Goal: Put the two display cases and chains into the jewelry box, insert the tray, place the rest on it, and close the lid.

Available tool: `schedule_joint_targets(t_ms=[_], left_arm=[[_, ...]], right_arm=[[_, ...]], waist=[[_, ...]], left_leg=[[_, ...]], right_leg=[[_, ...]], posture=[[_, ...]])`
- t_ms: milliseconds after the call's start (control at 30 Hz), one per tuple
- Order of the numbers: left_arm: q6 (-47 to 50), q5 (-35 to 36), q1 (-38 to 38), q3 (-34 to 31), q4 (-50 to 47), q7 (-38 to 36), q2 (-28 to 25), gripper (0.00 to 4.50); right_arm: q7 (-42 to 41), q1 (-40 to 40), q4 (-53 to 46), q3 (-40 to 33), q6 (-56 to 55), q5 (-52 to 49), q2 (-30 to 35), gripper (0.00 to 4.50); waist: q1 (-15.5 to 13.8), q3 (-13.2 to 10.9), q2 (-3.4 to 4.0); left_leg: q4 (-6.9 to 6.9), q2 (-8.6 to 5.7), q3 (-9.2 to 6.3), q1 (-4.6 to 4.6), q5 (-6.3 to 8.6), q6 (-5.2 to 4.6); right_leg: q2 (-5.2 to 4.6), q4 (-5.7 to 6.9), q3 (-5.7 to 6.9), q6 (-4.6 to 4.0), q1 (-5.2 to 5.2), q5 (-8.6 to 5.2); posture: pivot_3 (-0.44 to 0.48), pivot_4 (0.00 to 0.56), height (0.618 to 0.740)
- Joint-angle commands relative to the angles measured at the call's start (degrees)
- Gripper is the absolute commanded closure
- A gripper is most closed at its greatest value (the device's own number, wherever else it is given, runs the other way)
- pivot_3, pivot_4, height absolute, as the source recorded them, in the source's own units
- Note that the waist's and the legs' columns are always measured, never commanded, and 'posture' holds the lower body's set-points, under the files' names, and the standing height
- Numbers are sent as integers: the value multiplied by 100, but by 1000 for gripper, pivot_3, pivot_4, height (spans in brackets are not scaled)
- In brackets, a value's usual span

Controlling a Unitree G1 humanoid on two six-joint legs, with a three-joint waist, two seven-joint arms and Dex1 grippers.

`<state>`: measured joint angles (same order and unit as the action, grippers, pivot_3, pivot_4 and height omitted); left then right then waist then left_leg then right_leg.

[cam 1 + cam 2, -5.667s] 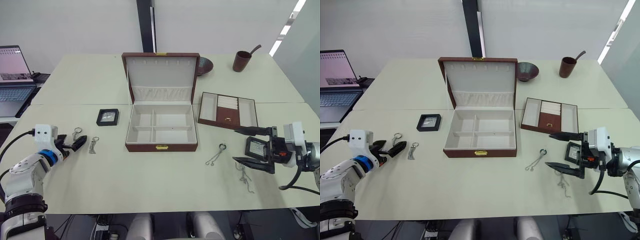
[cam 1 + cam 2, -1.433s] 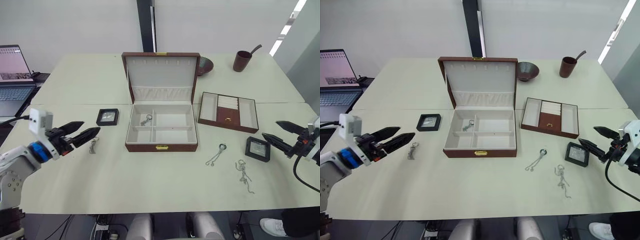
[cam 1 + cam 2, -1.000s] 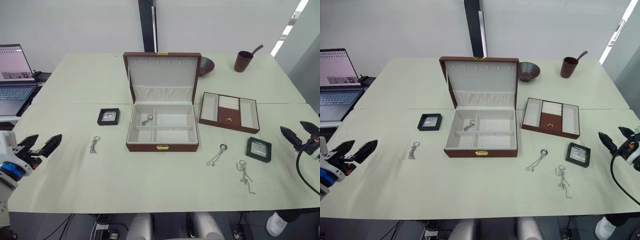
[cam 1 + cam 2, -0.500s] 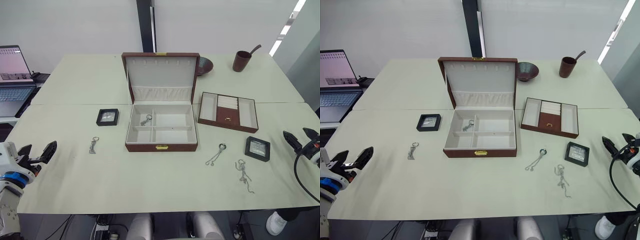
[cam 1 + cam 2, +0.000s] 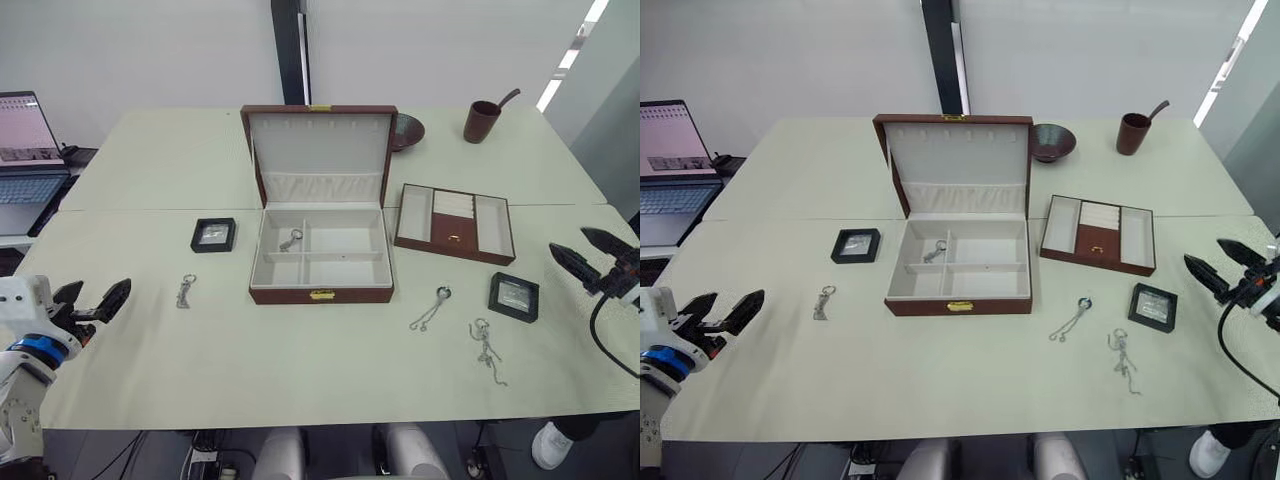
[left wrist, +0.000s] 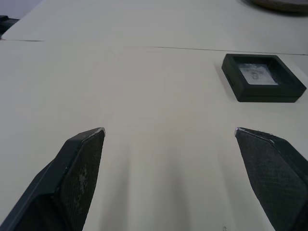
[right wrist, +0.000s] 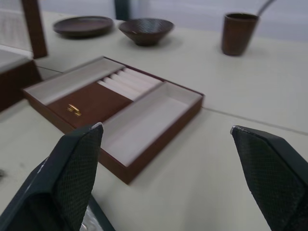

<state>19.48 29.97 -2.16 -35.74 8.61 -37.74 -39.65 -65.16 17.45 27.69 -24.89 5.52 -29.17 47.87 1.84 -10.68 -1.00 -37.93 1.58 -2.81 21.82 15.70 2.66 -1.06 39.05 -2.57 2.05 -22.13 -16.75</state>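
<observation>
The brown jewelry box (image 5: 320,293) stands open at the table's middle, lid upright, with one chain (image 5: 291,239) in its back left compartment. To its left are a black display case (image 5: 214,234) and a chain (image 5: 185,291). The tray (image 5: 455,222) sits to the box's right, with another display case (image 5: 514,296) and two chains (image 5: 432,308) (image 5: 487,350) in front of it. My left gripper (image 5: 100,292) hovers open near the front left edge, left of that chain. Out past the right display case, my right gripper (image 5: 568,240) is open and holds nothing.
A laptop (image 5: 25,150) sits off the far left. At the back right are a dark bowl (image 5: 405,130), a brown cup (image 5: 482,120) with a spoon, and a dark plate (image 7: 82,25). A seam crosses the tabletop behind the box.
Since half a second ago both open grippers have edged inward and forward over the table. Further back, a chain was dropped into the box and the right display case was left in place.
</observation>
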Motion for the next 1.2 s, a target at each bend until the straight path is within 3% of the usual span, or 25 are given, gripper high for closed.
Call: schedule_joint_targets(t_ms=[33, 300, 500, 933, 1200], left_arm=[[9, -33, 63, 108, -94, -270, -250, 13], [365, -66, 406, 682, 185, -960, -665, 13], [459, -92, 351, 756, 72, -945, -567, 13], [656, -149, 111, 912, -687, -408, -80, 13], [495, -397, 211, 1179, -668, -53, 200, 13]], right_arm=[[-377, -243, -1172, 103, 577, -411, 145, 0], [-977, -966, -3684, 551, 1465, -1056, 298, 0], [-1062, -1286, -4531, 645, 1479, -1162, 268, 0], [-1037, -1194, -4471, 940, 1038, -891, 89, 0], [-1008, -1068, -4493, 1129, 935, -872, 11, 0]], waist=[[-4, 0, 0], [-18, -1, 0], [-19, -1, -1], [-20, 0, -2], [-20, 0, -3]], left_leg=[[0, 2, -4, 2, 0, 0], [-3, 0, -5, 5, 0, 0], [-2, 2, -7, 7, 0, 0], [-3, 2, -10, 6, 0, 0], [-3, 0, -10, 7, 0, 0]], right_leg=[[0, 0, 4, 0, 0, 0], [-7, -1, 5, 1, 0, 0], [-6, -5, 7, 1, -1, -1], [-9, -3, 8, 1, 0, -1], [-8, -3, 8, 1, 0, 0]], posture=[[0, 150, 740], [0, 150, 740], [0, 150, 740], [0, 150, 740], [0, 150, 740]])
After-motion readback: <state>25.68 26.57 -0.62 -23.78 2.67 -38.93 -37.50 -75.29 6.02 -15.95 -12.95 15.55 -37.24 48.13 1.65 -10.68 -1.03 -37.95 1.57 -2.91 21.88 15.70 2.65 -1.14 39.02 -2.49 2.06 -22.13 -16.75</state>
